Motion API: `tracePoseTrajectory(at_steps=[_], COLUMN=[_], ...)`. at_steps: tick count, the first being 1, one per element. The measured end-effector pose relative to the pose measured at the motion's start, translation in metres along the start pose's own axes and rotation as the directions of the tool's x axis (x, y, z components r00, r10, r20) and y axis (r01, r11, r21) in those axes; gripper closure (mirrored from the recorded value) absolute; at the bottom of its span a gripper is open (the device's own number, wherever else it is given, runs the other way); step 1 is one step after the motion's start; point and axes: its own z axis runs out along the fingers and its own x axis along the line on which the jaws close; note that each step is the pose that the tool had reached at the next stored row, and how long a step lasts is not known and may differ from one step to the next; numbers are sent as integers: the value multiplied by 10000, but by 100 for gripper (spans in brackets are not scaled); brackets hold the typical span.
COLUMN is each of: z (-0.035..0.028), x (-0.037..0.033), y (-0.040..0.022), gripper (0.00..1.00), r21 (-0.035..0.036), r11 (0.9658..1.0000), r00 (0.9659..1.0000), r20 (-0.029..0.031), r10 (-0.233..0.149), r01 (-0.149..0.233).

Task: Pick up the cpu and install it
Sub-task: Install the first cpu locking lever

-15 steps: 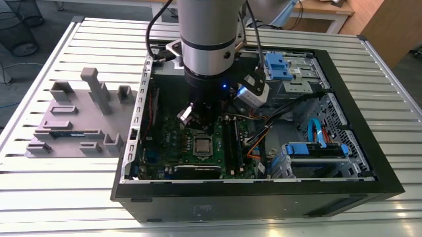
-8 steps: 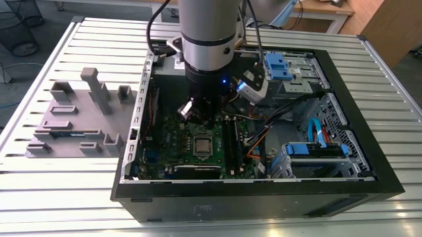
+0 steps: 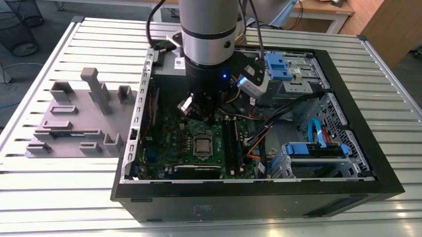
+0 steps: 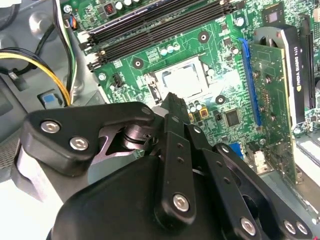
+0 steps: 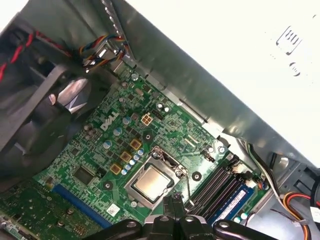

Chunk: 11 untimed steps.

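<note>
The cpu (image 3: 202,144) is a small silver square lying flat in the socket on the green motherboard (image 3: 175,148) inside the open computer case (image 3: 369,163). Both wrist views show it seated inside the metal socket frame: cpu (image 4: 182,80), cpu (image 5: 150,182). My gripper (image 3: 199,114) hangs just above the board, a little behind the socket. Its black fingers (image 4: 175,107) are pressed together with nothing between them, and the gripper (image 5: 173,202) hovers next to the socket's edge without touching the cpu.
A grey tray (image 3: 49,116) with upright fixtures and a dark memory stick (image 3: 66,133) lies at the exterior view's left on the slatted table. Black memory slots (image 4: 150,27), a graphics card (image 4: 285,85), coloured cables (image 4: 45,65) and blue drive bays (image 3: 316,148) crowd the case.
</note>
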Motion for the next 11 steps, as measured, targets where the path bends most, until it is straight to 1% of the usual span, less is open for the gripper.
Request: tracePoseTrajectory(at_steps=[2,6,11], z=[-7,-6,16], x=[-11,-34,-112], y=[12,10,-31], gripper=[89,89,89], r21=[-2,-25,-28], r11=[10000,10000,10000], r00=[10000,10000,10000], r20=[1,20,23], r10=[1,3,3], r01=[-1,-3,-3])
